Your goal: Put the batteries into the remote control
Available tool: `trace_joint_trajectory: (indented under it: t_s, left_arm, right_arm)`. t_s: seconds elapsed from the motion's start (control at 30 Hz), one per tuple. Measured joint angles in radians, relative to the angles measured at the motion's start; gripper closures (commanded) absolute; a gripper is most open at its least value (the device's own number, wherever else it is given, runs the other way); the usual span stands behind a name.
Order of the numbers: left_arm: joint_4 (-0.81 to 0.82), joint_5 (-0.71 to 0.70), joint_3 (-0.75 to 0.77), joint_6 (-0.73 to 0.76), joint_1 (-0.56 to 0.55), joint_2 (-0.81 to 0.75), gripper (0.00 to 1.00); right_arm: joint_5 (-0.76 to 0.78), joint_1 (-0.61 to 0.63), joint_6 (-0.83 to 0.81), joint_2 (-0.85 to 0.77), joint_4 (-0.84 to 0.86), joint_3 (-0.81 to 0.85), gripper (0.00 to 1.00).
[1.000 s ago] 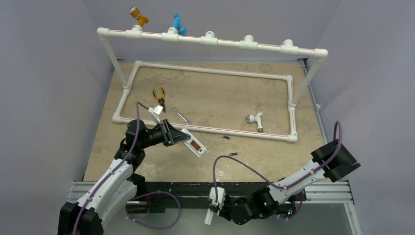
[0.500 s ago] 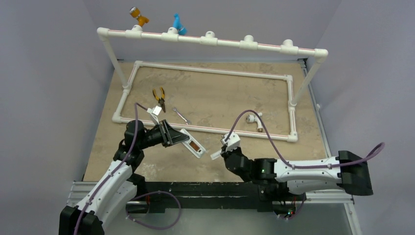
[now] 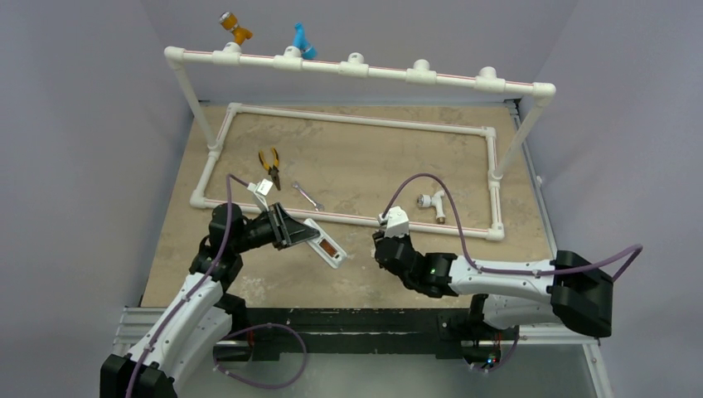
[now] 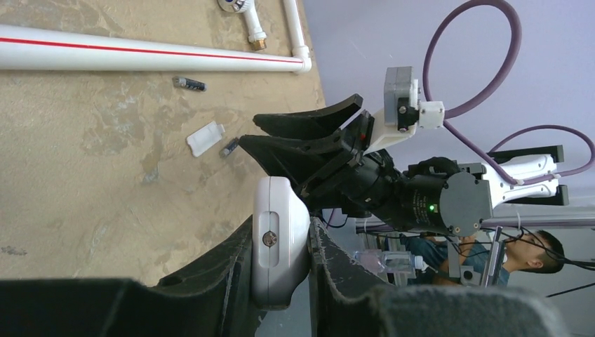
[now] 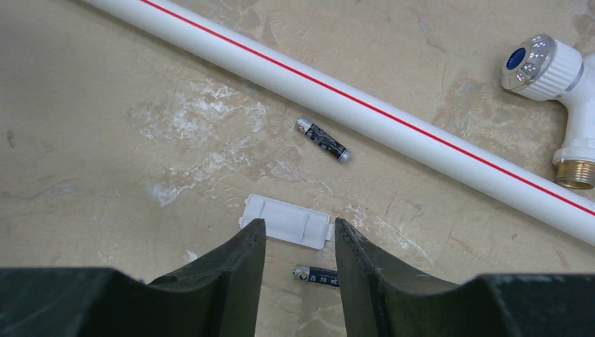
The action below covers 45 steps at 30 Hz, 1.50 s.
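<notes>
White remote (image 3: 329, 245) sits pinched in the left gripper (image 4: 281, 239), well left of the cover (image 5: 281, 217); the right gripper (image 5: 298, 232), part-open and empty, hovers there on the fetching step, needing to drop onto the battery (image 5: 316, 275) beside it.

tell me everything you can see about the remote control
The remote control is a slim white plastic handset, clamped at one end between the fingers of the left end effector. Its back faces up with the cover off, showing an open recess with a brownish inside. It slants toward the near right of the table; whether its free end touches is unclear. The wrist view shows its rounded end with a small metal part in a slot.
</notes>
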Motion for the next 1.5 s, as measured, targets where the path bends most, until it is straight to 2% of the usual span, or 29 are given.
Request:
trace_joint_trajectory:
  t_s: [0.27,0.33,0.57,0.67,0.83,1.03,1.23,1.5]
  left_arm:
    - [-0.002,0.001,0.000,0.000,0.001,-0.007,1.00]
    - [-0.003,0.003,0.000,0.000,0.001,-0.008,1.00]
    - [-0.003,0.012,0.000,0.000,0.001,-0.008,1.00]
    - [-0.003,0.018,0.000,0.000,0.002,-0.008,1.00]
    - [-0.002,0.031,0.002,0.001,0.002,-0.008,1.00]
    - [-0.003,0.049,0.003,0.023,0.002,-0.032,1.00]
    - [-0.005,0.061,0.006,0.037,0.002,-0.045,1.00]
    - [-0.012,0.074,0.010,0.045,0.002,-0.034,1.00]
  right_arm:
    - [0.015,-0.039,0.026,-0.146,-0.090,-0.002,0.60]
    - [0.001,-0.069,0.026,-0.172,-0.137,-0.003,0.56]
    - [-0.238,-0.256,-0.102,-0.273,-0.185,-0.023,0.51]
    - [-0.321,-0.317,-0.192,-0.250,-0.220,0.016,0.50]
    - [-0.454,-0.326,-0.414,-0.146,-0.275,0.124,0.48]
    - [-0.627,-0.327,-0.657,-0.156,-0.295,0.106,0.48]
    - [-0.716,-0.327,-0.801,-0.156,-0.322,0.095,0.49]
    - [-0.787,-0.327,-0.921,-0.054,-0.367,0.095,0.50]
